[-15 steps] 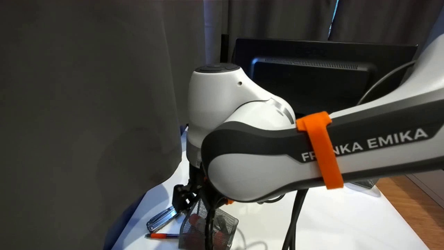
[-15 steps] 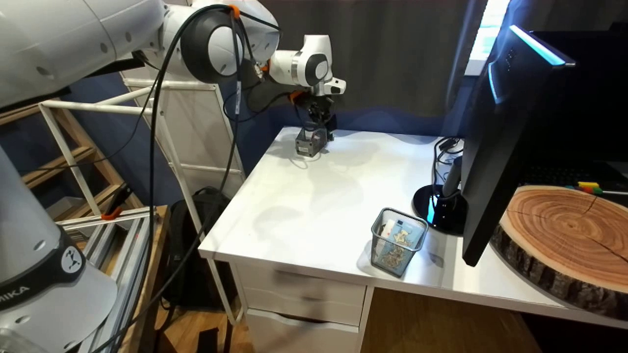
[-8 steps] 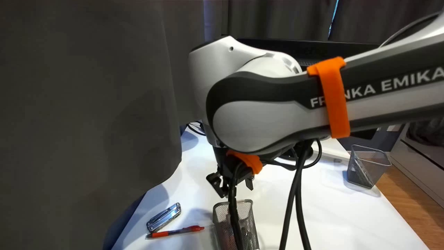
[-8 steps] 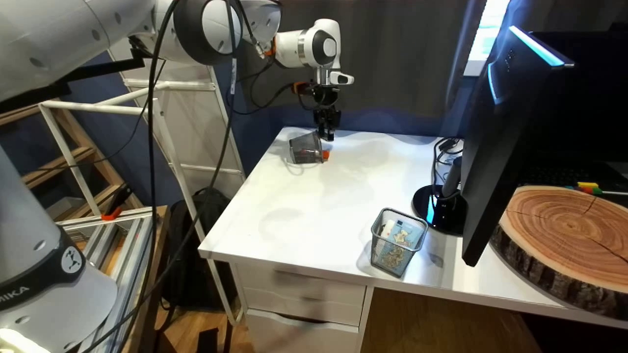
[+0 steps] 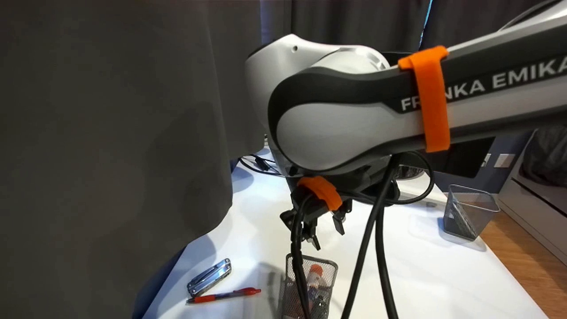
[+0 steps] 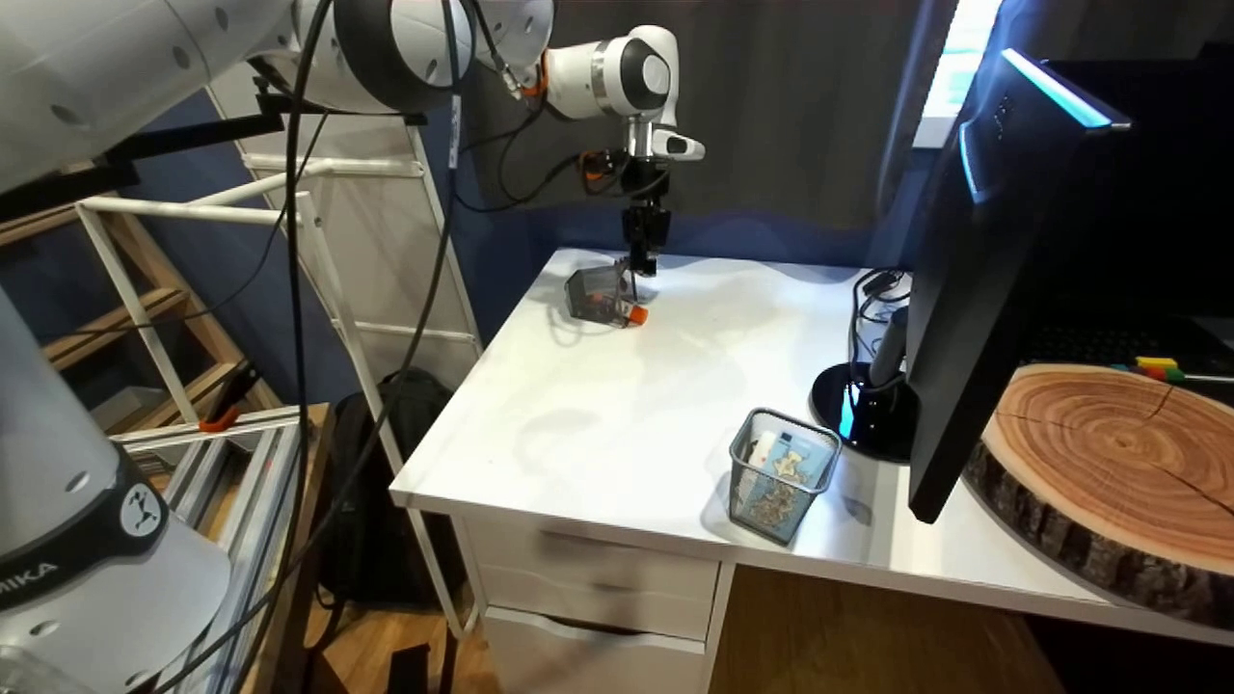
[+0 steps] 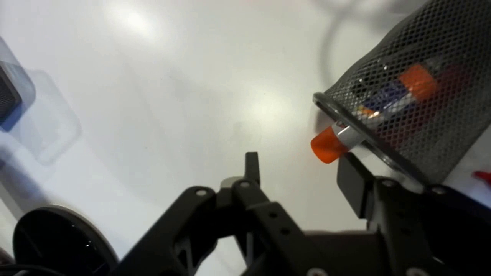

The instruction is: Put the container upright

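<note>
In the wrist view there is one gripper [image 7: 301,172], its two jaws part open with white worktop [image 6: 627,405] showing between them. Beside one jaw runs the rim of the container [image 7: 452,126], a grey mesh box lying on its side near the worktop's curtain-side corner farthest from the monitor [image 6: 1022,270], its mouth toward that monitor; whether jaw and rim touch, I cannot tell. Two orange ends show, one poking past the rim and one inside; I cannot tell if they belong to one stick [image 7: 348,137] or two.

Toward the edge under the curtain [image 5: 133,133] lie one silver folded tool [image 5: 209,278] and one red pen [image 5: 223,295], close together. One more mesh holder [image 6: 768,523] stands upright with a picture card [image 6: 805,463] in it, well apart, by the edge opposite the curtain. There is one monitor, and one wood slice [image 6: 1118,463] just beyond it.

Against a second ago, the gripper is higher and the container lies turned another way; pen and tool lie where they were. The upright holder, then mostly behind the arm [image 5: 328,133] in an exterior view, now shows in both exterior views.

The wrist view brings out the stick's blue label and catches only a red tip at its border, while an exterior view shows the pen whole; the wood slice shows only in an exterior view
</note>
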You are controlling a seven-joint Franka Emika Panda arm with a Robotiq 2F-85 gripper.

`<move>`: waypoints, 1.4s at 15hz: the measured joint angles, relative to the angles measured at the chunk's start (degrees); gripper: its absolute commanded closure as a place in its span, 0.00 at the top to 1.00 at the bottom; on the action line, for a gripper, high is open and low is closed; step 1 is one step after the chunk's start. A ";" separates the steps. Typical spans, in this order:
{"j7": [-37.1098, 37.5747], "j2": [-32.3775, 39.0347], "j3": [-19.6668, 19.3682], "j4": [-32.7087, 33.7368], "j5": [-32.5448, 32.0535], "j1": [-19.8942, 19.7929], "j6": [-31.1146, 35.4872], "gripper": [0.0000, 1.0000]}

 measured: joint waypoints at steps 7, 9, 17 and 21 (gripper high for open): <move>-3.42 -10.74 3.25 -8.24 4.86 -4.20 11.22 1.00; -6.81 -14.06 5.24 -13.23 7.69 -6.63 16.56 1.00; -17.09 -16.45 10.17 -24.97 13.90 -12.47 33.28 1.00; -21.86 -15.84 12.97 -25.34 17.02 -14.55 33.37 1.00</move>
